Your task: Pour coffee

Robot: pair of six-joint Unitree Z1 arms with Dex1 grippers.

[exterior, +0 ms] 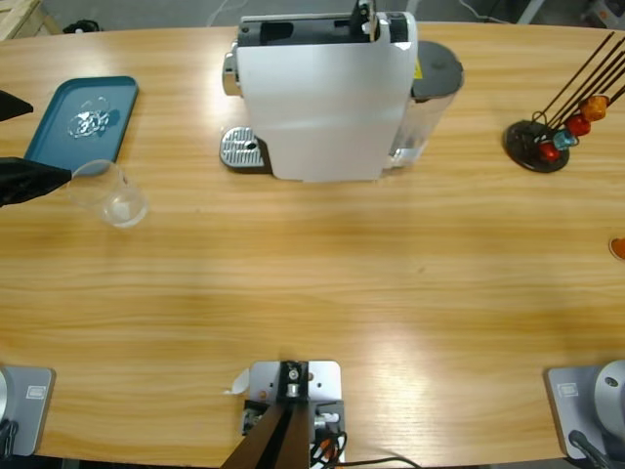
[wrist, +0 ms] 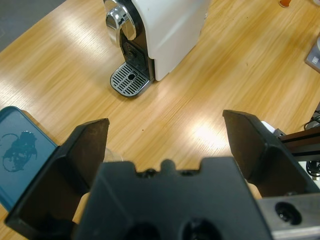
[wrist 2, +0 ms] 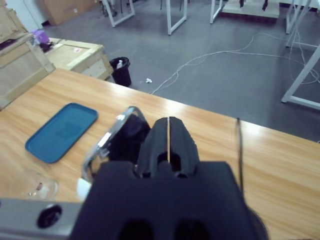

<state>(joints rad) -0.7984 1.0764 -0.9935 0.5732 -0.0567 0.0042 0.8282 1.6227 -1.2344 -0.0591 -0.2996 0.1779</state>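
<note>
The left gripper has its jaws spread wide and grasps nothing — the clear glass stands just beside them on the surface, empty. The right gripper has its jaws pressed together above the coffee machine, beside its raised lever.
</note>
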